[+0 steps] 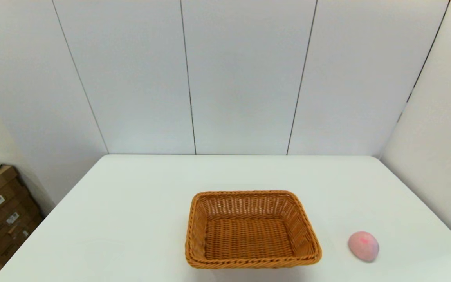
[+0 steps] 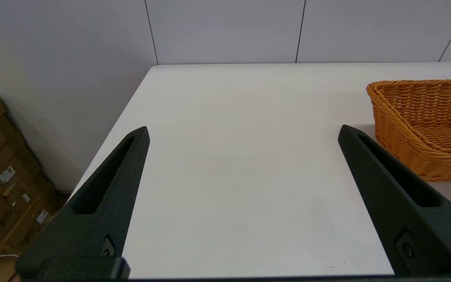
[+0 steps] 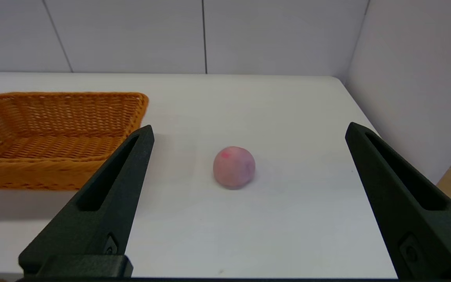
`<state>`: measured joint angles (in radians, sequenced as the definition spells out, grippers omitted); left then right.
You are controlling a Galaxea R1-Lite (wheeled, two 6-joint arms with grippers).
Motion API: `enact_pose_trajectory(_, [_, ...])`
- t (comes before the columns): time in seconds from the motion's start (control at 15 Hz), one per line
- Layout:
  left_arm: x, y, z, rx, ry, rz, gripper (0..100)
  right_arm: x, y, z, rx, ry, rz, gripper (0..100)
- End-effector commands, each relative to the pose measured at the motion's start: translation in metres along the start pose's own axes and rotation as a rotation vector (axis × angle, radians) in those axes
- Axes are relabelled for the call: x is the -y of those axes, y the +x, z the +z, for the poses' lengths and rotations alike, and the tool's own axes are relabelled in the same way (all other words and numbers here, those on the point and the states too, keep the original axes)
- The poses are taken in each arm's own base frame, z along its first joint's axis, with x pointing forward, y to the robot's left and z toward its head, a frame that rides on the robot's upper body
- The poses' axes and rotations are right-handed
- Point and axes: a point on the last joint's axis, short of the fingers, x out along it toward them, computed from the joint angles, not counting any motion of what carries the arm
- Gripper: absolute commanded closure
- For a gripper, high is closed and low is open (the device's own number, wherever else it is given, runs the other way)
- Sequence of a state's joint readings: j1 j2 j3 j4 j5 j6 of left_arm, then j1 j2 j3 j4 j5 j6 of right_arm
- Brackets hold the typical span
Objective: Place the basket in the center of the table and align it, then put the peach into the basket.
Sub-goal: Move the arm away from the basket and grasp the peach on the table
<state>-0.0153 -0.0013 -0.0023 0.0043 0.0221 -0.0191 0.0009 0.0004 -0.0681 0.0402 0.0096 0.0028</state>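
**Both pincers wide apart, basket and peach waiting on the table**

The left gripper (image 2: 243, 133) hangs well above the near left part of the table with its two long black fingers (image 2: 108, 188) spread wide, nothing between them but bare white surface. The right gripper (image 3: 249, 131) hangs the same way over the near right side, its black fingers (image 3: 397, 188) equally far apart and gripping nothing. Neither arm shows in the head view, so both sit close to the robot's side of the table.

Between the right gripper's spread fingers, a little farther out on the tabletop, lies the small round pale pink peach (image 3: 233, 167) with a brighter pink-red blotch on its upper side. It rests directly on the large plain white rectangular table (image 1: 131, 219), near the front right corner, touching neither finger.

To the peach's left, well apart from it, stands the rectangular orange-brown woven wicker basket (image 1: 252, 229) with flared sides and a braided rim. It sits upright, roughly midway across the table's width and toward the near edge, its long sides about parallel with that edge. Its woven floor is bare. From the left wrist view, the basket's near corner (image 2: 425, 121) shows just beyond the left gripper's inner finger.

Behind the table rise pale grey wall panels (image 1: 245, 78), and brown cardboard boxes (image 1: 2, 219) are stacked on the floor off the table's left side.
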Motion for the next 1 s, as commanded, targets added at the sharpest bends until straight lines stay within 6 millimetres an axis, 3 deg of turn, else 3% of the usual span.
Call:
enact_pose_trajectory(0.07, [0.0,0.0,0.0,-0.001,-0.019,0.005,0,-0.001,-0.004,0.039,-0.14,0.008,0.038,0])
enact_pose_trajectory(0.2, [0.0,0.0,0.0,-0.001,-0.041,0.009,0,0.0,0.029,0.072,-0.306,0.008,-0.024,0])
enact_pose_trajectory(0.27, [0.0,0.0,0.0,-0.001,-0.039,0.009,0,0.002,0.059,0.085,-0.428,-0.002,-0.071,0])
enact_pose_trajectory(0.47, [0.0,0.0,0.0,0.0,-0.041,0.01,0,0.004,0.138,0.084,-0.705,-0.008,-0.077,0])
enact_pose_trajectory(0.6, [0.0,0.0,0.0,-0.001,-0.039,0.009,0,0.005,0.188,0.06,-0.857,-0.021,-0.074,0])
enact_pose_trajectory(0.67, [0.0,0.0,0.0,-0.001,-0.038,0.009,0,0.004,0.212,0.039,-0.954,-0.025,-0.063,0])
enact_pose_trajectory(0.8, [0.0,0.0,0.0,-0.001,-0.038,0.009,0,-0.001,0.236,0.004,-1.121,-0.04,-0.042,0])
enact_pose_trajectory(1.0, [0.0,0.0,0.0,0.001,-0.036,0.009,0,-0.001,0.253,-0.03,-1.237,-0.043,-0.032,0])
